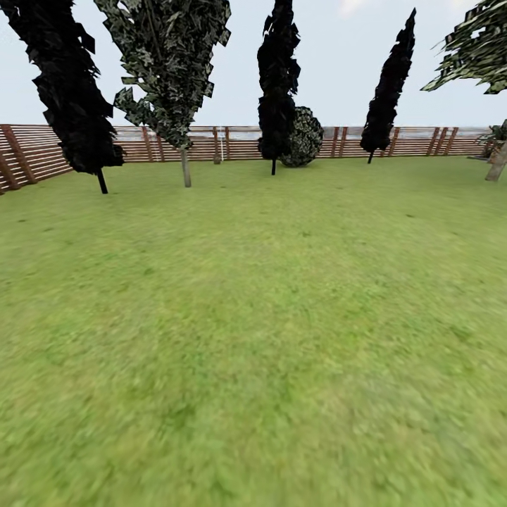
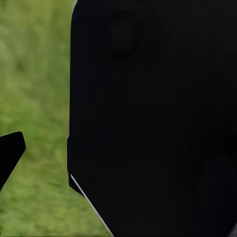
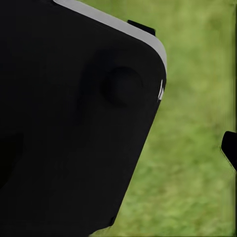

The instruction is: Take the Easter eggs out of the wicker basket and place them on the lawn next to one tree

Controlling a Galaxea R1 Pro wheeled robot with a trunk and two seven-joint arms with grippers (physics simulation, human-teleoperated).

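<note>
Green grass runs out ahead of us in the head view, the lawn (image 1: 267, 338) wide and bare up to the brown slatted fence (image 1: 232, 143) that rings the garden. Along that fence stand three trees with black foliage, the nearest on thin dark stems (image 1: 70, 77), a round dark bush (image 1: 304, 137), and among them the tree (image 1: 184, 166) we take to be a fair target: a pale, straight trunk under blotched green-white leaf clusters. A second pale trunk (image 1: 497, 163) leans in at the far right edge. Both wrist views look down on blurred grass past a large black body panel of the robot (image 2: 153, 118), so the arms seem to hang tucked at the sides; a small dark tip (image 2: 10, 153) at the edge of the left wrist view and another (image 3: 229, 148) in the right wrist view may be fingers, but we cannot tell whether either gripper is spread or closed, nor whether it carries anything. Neither the eggs nor the wicker basket can be placed from here, so we judge this a travelling or searching stretch and cannot say how far the task has run. The next move, as we read it, calls for turning the base or head until the basket comes into sight, or, if an egg is already in hand, driving on toward the pale-trunked tree and stopping close beside it.
</note>
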